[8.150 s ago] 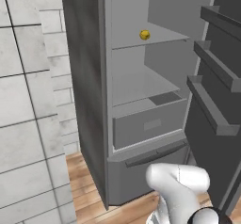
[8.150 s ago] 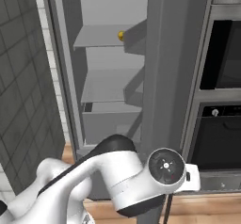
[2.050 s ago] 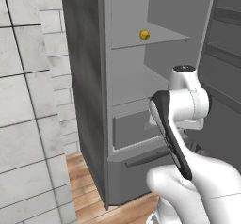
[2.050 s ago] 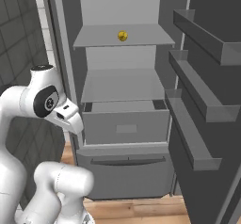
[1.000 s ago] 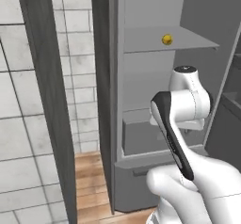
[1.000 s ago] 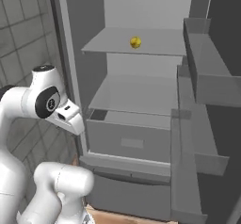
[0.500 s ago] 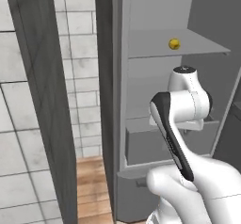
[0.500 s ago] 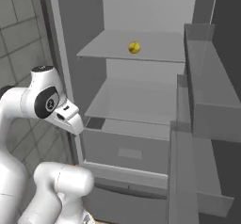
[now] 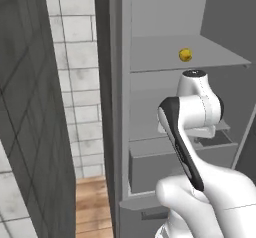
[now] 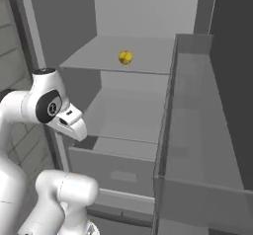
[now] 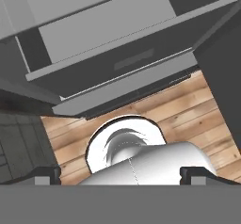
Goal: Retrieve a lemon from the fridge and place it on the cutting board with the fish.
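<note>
From the left base camera you see the lemon [image 9: 185, 55] on an upper shelf of the open fridge [image 9: 150, 112]. From the right it sits mid-shelf, nearer than before (the base drove closer). In the hand view the gripper [image 11: 120, 173] points down at the drawer [image 11: 101, 35]; its tips stand wide apart, holding nothing.

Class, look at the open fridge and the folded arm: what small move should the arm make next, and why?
Probably lift and turn the hand toward the upper shelf. The fridge stands open, the lemon sits alone on that shelf, and the gripper points down at the drawer and wooden floor, with its fingertips wide apart and holding nothing.
</note>
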You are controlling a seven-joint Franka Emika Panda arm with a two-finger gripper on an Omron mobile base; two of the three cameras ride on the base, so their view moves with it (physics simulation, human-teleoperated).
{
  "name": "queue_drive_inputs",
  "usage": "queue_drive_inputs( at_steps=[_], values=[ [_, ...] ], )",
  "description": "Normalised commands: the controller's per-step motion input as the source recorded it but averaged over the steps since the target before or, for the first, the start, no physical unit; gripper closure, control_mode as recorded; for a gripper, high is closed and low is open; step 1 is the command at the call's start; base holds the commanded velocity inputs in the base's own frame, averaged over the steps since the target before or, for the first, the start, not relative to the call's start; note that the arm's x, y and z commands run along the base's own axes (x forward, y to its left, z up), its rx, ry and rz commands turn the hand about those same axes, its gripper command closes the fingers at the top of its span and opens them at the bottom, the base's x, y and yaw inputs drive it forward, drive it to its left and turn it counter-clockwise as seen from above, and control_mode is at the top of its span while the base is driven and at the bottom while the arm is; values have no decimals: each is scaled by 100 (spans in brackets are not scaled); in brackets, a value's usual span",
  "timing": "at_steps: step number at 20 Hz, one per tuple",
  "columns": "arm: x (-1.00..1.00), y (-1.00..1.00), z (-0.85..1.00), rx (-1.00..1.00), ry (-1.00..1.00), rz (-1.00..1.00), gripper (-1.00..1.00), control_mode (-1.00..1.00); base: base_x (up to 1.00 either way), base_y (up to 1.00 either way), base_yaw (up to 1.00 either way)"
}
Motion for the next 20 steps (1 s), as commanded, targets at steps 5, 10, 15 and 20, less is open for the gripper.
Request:
queue_drive_inputs(
  at_steps=[5, 10, 15, 20],
  values=[
    [0, 0, 0, 0, 0, 0, -100, 100, 0, -59, 0],
    [0, 0, 0, 0, 0, 0, -100, 100, 1, -36, 1],
    [0, 0, 0, 0, 0, 0, -100, 100, 8, 0, 9],
    [0, 0, 0, 0, 0, 0, -100, 100, 0, 0, 0]
  ],
)
